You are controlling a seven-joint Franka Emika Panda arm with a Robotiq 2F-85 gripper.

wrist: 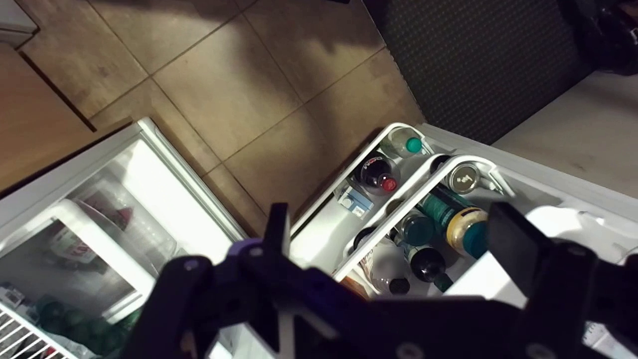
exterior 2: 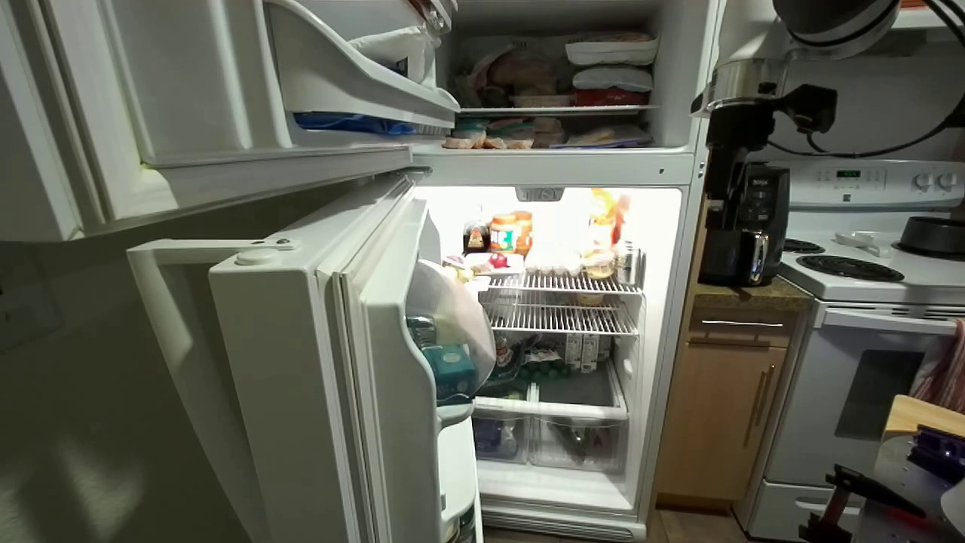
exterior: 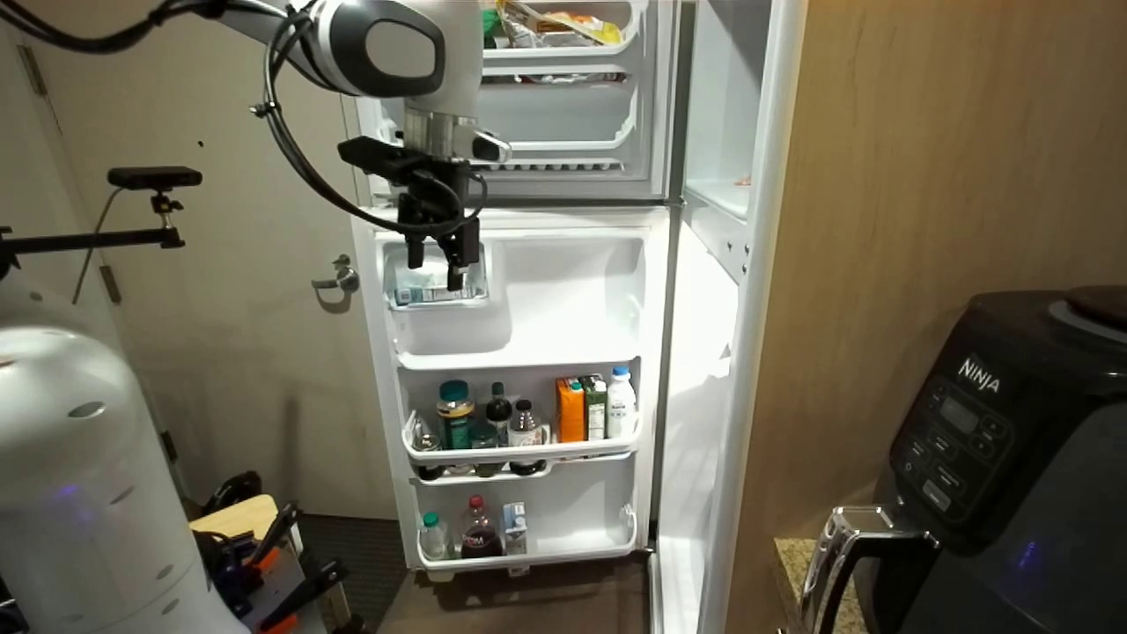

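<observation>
Gripper (exterior: 435, 267): black
Robot arm (exterior: 401, 48): white, dark grey trim, silver wrist collar
Refrigerator door (exterior: 563, 299): white
Soda bottle (wrist: 374, 168): dark brown, red cap
Shelf cartons (exterior: 570, 414): one orange, one dark green and white
Plastic bottle (exterior: 622, 409): white, blue cap
Wide-capped bottle (wrist: 448, 214): teal with a yellow band, teal cap
Clear bottle (wrist: 398, 143): colourless, bright green cap
Floor tiles (wrist: 219, 99): mottled tan-brown, gridded by darker grout lines
Floor mat (wrist: 473, 60): dark grey, finely dotted
Cabinet panel (exterior: 933, 176): light-brown wood grain
Countertop (exterior: 792, 556): speckled brown and tan
Air fryer (exterior: 995, 475): black, white lettering, silver handle

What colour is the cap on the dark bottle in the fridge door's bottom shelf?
Red; the cap shows best in the wrist view.
</observation>
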